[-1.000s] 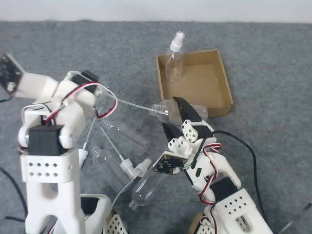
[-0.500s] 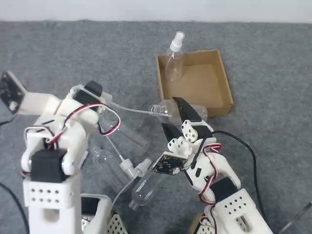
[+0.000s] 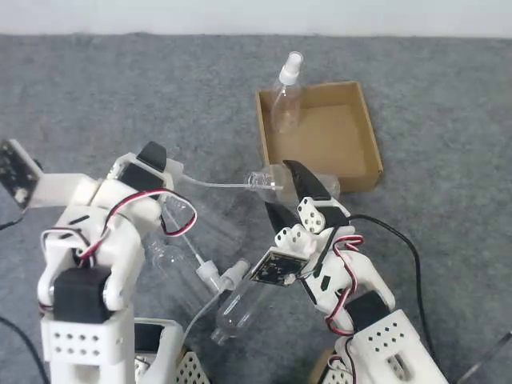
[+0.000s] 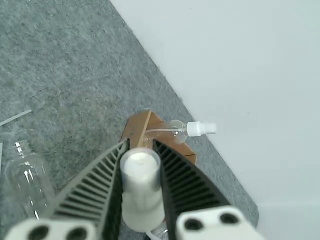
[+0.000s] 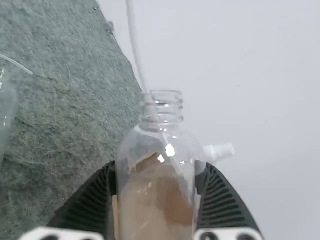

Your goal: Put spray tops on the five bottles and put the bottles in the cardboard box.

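Grey carpet covers the table, with a pale wall behind. At the left, the left gripper (image 4: 139,148) is clenched on a white spray top (image 4: 141,185). Its thin dip tube (image 3: 220,183) reaches out to the right. Nearer the arm bases, between the two arms, three uncapped loose bottles (image 3: 210,222) lie on the carpet, with spare tops (image 3: 212,276) among them.

At the centre, the right gripper (image 3: 290,192) grasps a clear held bottle (image 3: 276,178) around its body. The bottle lies roughly level, with its open neck pointing left toward the left gripper. The tube's tip meets that mouth, though how far it has entered is unclear. Tube and bottle lie almost on one line, so the coming move looks like a push to the right along that axis until the cap seats on the threads. The slender tube could bend or catch on the rim.

At the right, just beyond the held bottle and nearer the right arm, sits the cardboard box (image 3: 370,132). One capped bottle (image 3: 286,100) lies in its far left corner, with its top poking over the rim
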Motion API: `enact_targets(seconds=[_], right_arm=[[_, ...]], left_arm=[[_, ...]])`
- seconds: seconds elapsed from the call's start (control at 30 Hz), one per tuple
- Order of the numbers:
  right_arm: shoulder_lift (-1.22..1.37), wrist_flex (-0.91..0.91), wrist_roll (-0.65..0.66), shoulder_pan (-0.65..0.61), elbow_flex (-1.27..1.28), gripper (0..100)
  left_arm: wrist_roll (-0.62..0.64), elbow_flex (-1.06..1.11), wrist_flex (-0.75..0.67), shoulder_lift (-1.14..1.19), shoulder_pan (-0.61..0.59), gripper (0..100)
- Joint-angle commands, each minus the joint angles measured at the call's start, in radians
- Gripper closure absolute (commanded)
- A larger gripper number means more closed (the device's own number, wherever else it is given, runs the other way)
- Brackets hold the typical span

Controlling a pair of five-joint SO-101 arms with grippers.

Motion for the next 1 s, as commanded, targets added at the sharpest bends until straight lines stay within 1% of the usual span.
enact_targets(seconds=[0.0, 0.2, 0.37, 0.5, 0.57, 0.73, 0.97], right_arm=[[-0.019, 0.002, -0.066, -0.008, -0.029, 99.1], [-0.019, -0.004, -0.110, -0.008, -0.034, 99.1], [-0.019, 0.001, -0.117, -0.048, -0.034, 99.1], [-0.019, 0.002, -0.117, -0.056, -0.034, 99.1], [-0.019, 0.002, -0.120, -0.056, -0.034, 99.1], [-0.019, -0.004, -0.183, -0.056, -0.034, 99.1], [-0.019, 0.002, -0.187, -0.058, -0.034, 99.1]], left_arm=[[-0.009, 0.010, -0.029, -0.054, 0.005, 99], [-0.008, 0.056, -0.043, -0.120, 0.005, 99], [-0.008, 0.160, -0.137, -0.198, 0.005, 99], [-0.006, 0.239, -0.195, -0.282, 0.005, 99], [-0.006, 0.263, -0.199, -0.328, 0.005, 99], [-0.006, 0.311, -0.199, -0.427, 0.005, 99], [-0.006, 0.340, -0.199, -0.468, 0.005, 99]])
